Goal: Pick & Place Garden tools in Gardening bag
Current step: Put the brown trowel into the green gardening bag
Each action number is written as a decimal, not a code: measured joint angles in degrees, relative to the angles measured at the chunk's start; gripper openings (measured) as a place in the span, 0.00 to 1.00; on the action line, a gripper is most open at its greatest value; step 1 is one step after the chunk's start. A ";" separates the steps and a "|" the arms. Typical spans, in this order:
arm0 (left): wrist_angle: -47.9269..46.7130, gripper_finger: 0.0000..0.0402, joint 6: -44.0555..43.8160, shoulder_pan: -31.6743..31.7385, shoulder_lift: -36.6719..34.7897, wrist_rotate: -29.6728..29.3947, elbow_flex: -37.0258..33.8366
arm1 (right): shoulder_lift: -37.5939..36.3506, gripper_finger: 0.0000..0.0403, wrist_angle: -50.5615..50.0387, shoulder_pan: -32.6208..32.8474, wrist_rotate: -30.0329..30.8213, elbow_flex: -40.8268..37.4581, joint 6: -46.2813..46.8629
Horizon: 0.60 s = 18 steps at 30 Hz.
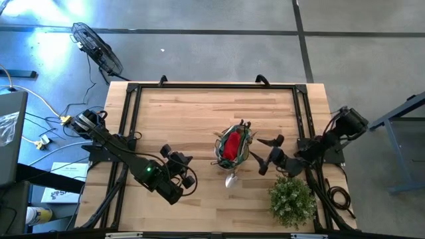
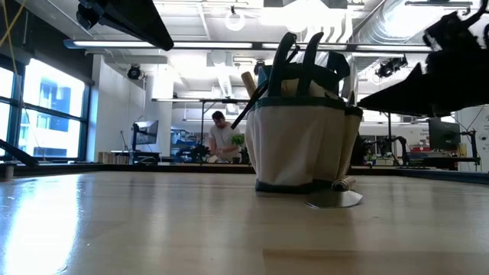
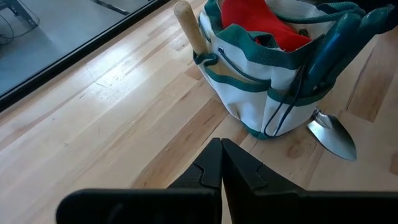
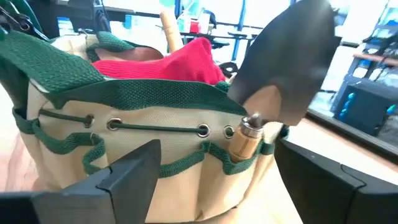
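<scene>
Apparently the packing is nearing its end: the gardening bag [image 1: 234, 147] is standing on the table [image 1: 192, 119] with the red glove piece [image 1: 232, 145] inside and a wooden handle [image 3: 188, 26] poking from a side pocket, while one silver trowel [image 1: 231, 179] is lying just beside its base. The right claw [image 1: 267, 157] is hanging spread wide beside the bag, holding nothing. The left claw [image 1: 176, 158], pressed together, is waiting well apart. The next move likely calls for lowering onto that loose trowel.
</scene>
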 joint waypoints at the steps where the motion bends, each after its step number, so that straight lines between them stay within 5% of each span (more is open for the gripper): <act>1: 0.01 0.00 0.00 0.00 0.00 -0.01 0.00 | 0.00 0.76 0.15 0.85 1.17 0.00 -0.57; 10: 3.46 0.00 3.25 0.00 0.00 0.50 0.00 | -7.12 0.76 3.49 8.08 0.32 -0.02 -7.13; 18: 4.02 0.00 5.57 0.00 0.00 0.22 -0.01 | -16.06 0.76 -5.37 9.84 -20.55 -0.02 -0.61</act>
